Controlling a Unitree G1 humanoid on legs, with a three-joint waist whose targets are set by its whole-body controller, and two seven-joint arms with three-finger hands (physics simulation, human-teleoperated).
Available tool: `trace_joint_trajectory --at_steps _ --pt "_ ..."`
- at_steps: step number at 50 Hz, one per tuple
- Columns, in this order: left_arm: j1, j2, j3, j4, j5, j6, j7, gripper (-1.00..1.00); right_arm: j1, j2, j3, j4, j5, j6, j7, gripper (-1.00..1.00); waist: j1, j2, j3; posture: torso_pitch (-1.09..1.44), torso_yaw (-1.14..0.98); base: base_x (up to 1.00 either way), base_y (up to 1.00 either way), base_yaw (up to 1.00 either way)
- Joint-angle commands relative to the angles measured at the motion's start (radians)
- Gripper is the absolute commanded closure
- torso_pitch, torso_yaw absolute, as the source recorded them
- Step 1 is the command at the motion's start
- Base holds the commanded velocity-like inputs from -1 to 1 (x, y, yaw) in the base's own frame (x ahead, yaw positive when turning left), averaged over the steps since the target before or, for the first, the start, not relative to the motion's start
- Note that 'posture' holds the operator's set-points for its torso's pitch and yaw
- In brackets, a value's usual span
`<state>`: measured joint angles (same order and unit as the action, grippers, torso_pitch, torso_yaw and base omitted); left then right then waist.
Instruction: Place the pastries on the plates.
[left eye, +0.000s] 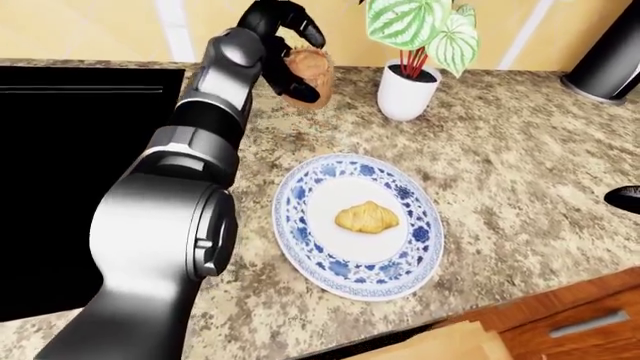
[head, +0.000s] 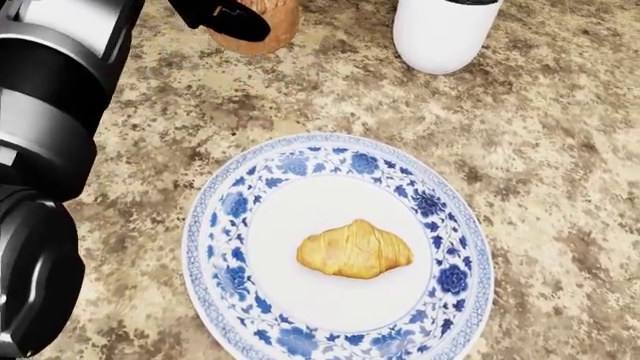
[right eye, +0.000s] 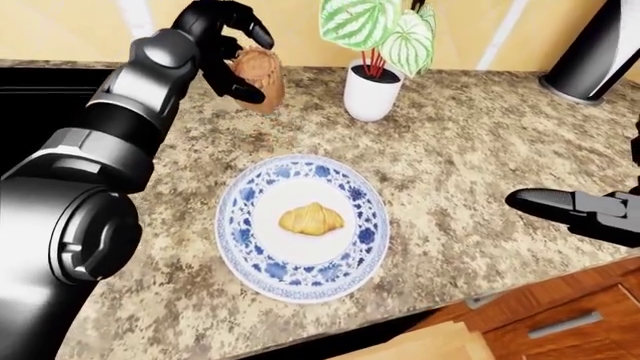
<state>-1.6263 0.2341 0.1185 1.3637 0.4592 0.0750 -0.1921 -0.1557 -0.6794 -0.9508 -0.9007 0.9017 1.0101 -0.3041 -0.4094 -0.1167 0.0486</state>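
The speckled tan granite surface (left eye: 520, 172) fills most of each view, with a black sink or stove recess (left eye: 70, 172) at nine o'clock in the left-eye view. Near its middle sits the round blue-and-white floral porcelain plate (left eye: 300, 225), already carrying a golden croissant (left eye: 367, 217) at its centre. At one o'clock from the plate stands a white ceramic pot holding a green-and-white leafy plant (left eye: 408, 91), and at eleven o'clock the round brown ridged pastry (right eye: 260, 79) is tipped on edge. The black left robot hand (left eye: 290, 52) has its fingers curled round this pastry, one over the top and one under the side, so it appears gripped; whether it has left the surface cannot be told. The right robot hand (right eye: 580, 210) hangs at three o'clock, fingers extended, holding nothing.

The step in hand looks like picking up the second pastry. Only one plate shows, so the next move calls for finding another plate and carrying the pastry there without loosening the grip.

No brand, label or writing is readable.
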Motion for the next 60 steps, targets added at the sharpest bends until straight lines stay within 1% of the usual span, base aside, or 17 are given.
trace_joint_trajectory --at_steps 1,5,10,17,20,21,23,25,28,30,41,48,51,52,54,56,60 --pt "-0.051 0.008 -0.001 -0.047 -0.010 -0.027 0.004 1.00 -0.011 -0.018 -0.021 -0.009 -0.019 -0.031 0.002 -1.00 -0.001 0.001 -0.035 0.04 -0.39 0.00 0.00 0.00" --pt "-0.059 0.012 -0.006 -0.049 -0.010 -0.026 0.001 1.00 -0.008 -0.011 -0.028 -0.013 -0.022 -0.029 0.014 -1.00 -0.002 0.003 -0.059 0.00 -0.39 0.00 0.00 0.00" --pt "-0.060 0.012 -0.010 -0.049 -0.008 -0.023 -0.003 1.00 -0.015 -0.015 -0.035 -0.013 -0.015 -0.020 0.014 -1.00 -0.003 0.006 -0.071 0.00 -0.39 0.00 0.00 0.00" --pt "-0.068 0.011 -0.002 -0.050 -0.020 -0.006 -0.002 1.00 -0.070 -0.075 -0.012 0.020 0.015 0.001 -0.023 -1.00 -0.005 0.008 -0.074 0.00 -0.39 0.00 0.00 0.00" --pt "-0.068 0.014 -0.001 -0.052 -0.030 -0.012 -0.030 1.00 -0.072 -0.080 -0.002 0.020 0.026 -0.003 -0.033 -1.00 -0.005 0.008 -0.073 0.00 -0.39 0.00 0.00 0.00" --pt "-0.069 0.019 -0.012 -0.052 -0.018 -0.016 -0.020 1.00 -0.070 -0.080 -0.001 0.019 0.026 -0.005 -0.034 -1.00 -0.005 0.007 -0.073 0.00 -0.39 0.00 0.00 0.00" --pt "-0.079 0.020 0.005 -0.055 -0.040 -0.010 -0.023 1.00 -0.073 -0.092 0.023 0.019 0.019 -0.007 -0.033 -1.00 -0.005 0.006 -0.073 0.00 -0.39 0.00 0.00 0.00" --pt "-0.082 0.025 -0.002 -0.056 -0.037 -0.009 -0.023 1.00 -0.091 -0.104 0.024 0.030 0.027 -0.001 -0.044 -1.00 -0.006 0.006 -0.073 0.00 -0.39 0.00 0.00 0.00" --pt "-0.085 0.030 -0.010 -0.056 -0.031 -0.011 -0.016 1.00 -0.091 -0.102 0.029 0.025 0.033 -0.002 -0.050 -1.00 -0.006 0.006 -0.074 0.00 -0.39 0.00 0.00 0.00" --pt "-0.092 0.031 0.008 -0.057 -0.052 0.010 -0.008 1.00 -0.085 -0.095 0.031 0.022 0.031 -0.006 -0.052 -1.00 -0.005 0.005 -0.074 0.00 -0.39 0.00 0.00 0.00" --pt "-0.087 0.034 -0.009 -0.058 -0.043 0.027 -0.008 1.00 -0.077 -0.069 0.044 0.011 0.008 -0.010 -0.042 -1.00 0.010 0.010 -0.085 -0.01 -0.35 0.00 0.00 0.00" --pt "-0.088 0.036 -0.009 -0.059 -0.044 0.036 -0.015 1.00 -0.106 -0.096 0.053 0.024 0.020 0.005 -0.050 -1.00 0.028 0.012 -0.087 -0.02 -0.32 0.00 0.00 0.00" --pt "-0.091 0.036 -0.009 -0.060 -0.045 0.034 -0.018 1.00 -0.237 -0.225 0.112 0.121 0.057 0.031 -0.079 -1.00 0.035 0.012 -0.089 -0.02 -0.31 0.00 0.00 0.00" --pt "-0.095 0.037 -0.008 -0.060 -0.045 0.036 -0.019 1.00 -0.278 -0.264 0.147 0.156 0.063 0.027 -0.092 -1.00 0.036 0.013 -0.089 -0.02 -0.30 0.00 0.00 0.00" --pt "-0.097 0.038 -0.011 -0.059 -0.043 0.035 -0.022 1.00 -0.326 -0.306 0.199 0.196 0.073 0.011 -0.108 -1.00 0.041 0.016 -0.091 -0.03 -0.30 0.00 0.00 0.00" --pt "-0.102 0.037 -0.009 -0.061 -0.045 0.037 -0.025 1.00 -0.371 -0.331 0.268 0.233 0.066 -0.017 -0.118 -1.00 0.048 0.015 -0.091 -0.03 -0.29 0.00 0.00 0.00" --pt "-0.108 0.039 -0.008 -0.064 -0.048 0.039 -0.027 1.00 -0.434 -0.339 0.355 0.272 0.053 -0.042 -0.125 -1.00 0.057 0.010 -0.094 -0.04 -0.28 0.00 0.00 0.00"
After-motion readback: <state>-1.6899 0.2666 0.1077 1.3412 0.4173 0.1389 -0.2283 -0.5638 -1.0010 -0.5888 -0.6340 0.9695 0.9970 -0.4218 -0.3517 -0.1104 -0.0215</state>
